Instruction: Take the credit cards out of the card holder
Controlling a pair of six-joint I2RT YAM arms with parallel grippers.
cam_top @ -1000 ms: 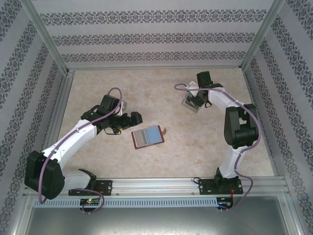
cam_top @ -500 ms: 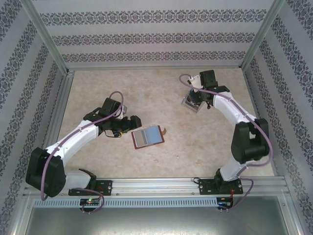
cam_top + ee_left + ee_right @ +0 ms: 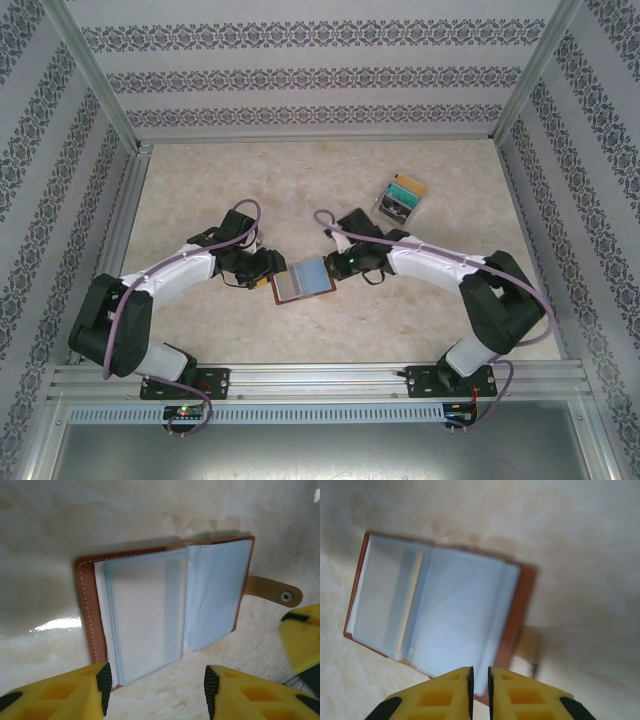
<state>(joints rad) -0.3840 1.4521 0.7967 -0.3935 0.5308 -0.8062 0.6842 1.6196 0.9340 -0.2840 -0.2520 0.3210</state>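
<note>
The card holder (image 3: 302, 280) lies open on the table, brown leather with pale blue-grey pockets (image 3: 215, 590) and a snap tab (image 3: 275, 591). A pale credit card (image 3: 145, 612) shows through its left pocket. In the right wrist view a tan card edge (image 3: 410, 605) stands out between the pockets. My left gripper (image 3: 268, 268) is at the holder's left edge, low over the table. It is open (image 3: 157, 690), with the holder's near corner by its left pad (image 3: 104, 687). My right gripper (image 3: 340, 265) hangs at the holder's right edge (image 3: 512, 625), its jaws (image 3: 480, 690) a thin slit apart with nothing visibly between them.
A clear plastic box (image 3: 402, 198) with coloured cards stands at the back right, apart from both arms. Patterned walls and metal posts close in the table (image 3: 220, 190) on three sides. A rail (image 3: 320, 378) runs along the near edge.
The right arm swung from the clear box at the back right down to the card holder's right edge. The left gripper slid up to the holder's left edge and its jaws narrowed.
</note>
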